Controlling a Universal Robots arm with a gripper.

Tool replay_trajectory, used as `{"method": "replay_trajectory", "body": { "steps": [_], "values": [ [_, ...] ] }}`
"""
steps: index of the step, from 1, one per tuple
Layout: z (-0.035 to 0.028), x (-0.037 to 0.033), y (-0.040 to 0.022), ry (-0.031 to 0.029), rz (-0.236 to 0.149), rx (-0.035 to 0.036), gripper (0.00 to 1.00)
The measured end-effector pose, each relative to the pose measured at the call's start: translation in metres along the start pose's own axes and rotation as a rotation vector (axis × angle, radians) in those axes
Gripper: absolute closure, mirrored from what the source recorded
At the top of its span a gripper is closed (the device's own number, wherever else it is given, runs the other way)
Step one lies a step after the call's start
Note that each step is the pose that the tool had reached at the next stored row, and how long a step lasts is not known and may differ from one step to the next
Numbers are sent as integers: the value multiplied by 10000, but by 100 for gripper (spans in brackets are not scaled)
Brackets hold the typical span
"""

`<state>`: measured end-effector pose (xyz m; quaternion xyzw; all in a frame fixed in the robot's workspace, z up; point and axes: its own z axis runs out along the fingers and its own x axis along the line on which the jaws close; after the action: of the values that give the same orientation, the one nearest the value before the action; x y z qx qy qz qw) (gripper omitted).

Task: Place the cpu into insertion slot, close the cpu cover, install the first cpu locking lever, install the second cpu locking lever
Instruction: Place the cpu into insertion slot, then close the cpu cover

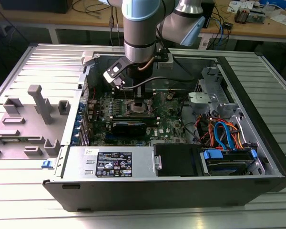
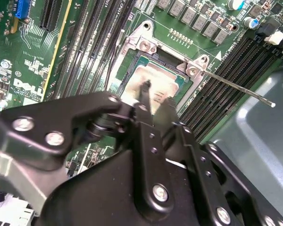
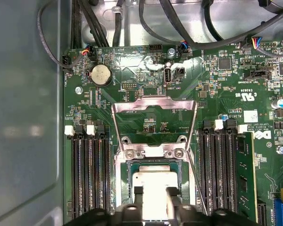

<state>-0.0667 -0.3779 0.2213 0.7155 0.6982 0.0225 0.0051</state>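
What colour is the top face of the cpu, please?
The cpu top is dull silver-grey metal, seen best in the first wrist view.

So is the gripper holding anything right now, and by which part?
Cannot tell. The gripper is down at the chip at the socket, cover open, but a hold on the chip's edges isn't clear.

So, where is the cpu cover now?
In the first wrist view the thin silver-grey cpu cover frame stands open off the grey-rimmed socket, on the side toward the round coin cell.
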Motion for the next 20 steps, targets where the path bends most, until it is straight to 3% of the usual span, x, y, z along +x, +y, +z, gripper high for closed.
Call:
{"method": "replay_trajectory", "body": {
  "steps": [1, 2, 3, 20],
  "values": [
    [0, 0, 0, 0, 0, 0, 72],
    [0, 0, 0, 0, 0, 0, 84],
    [0, 0, 0, 1, 0, 0, 89],
    [1, 0, 8, 1, 0, 0, 89]
  ]
}}
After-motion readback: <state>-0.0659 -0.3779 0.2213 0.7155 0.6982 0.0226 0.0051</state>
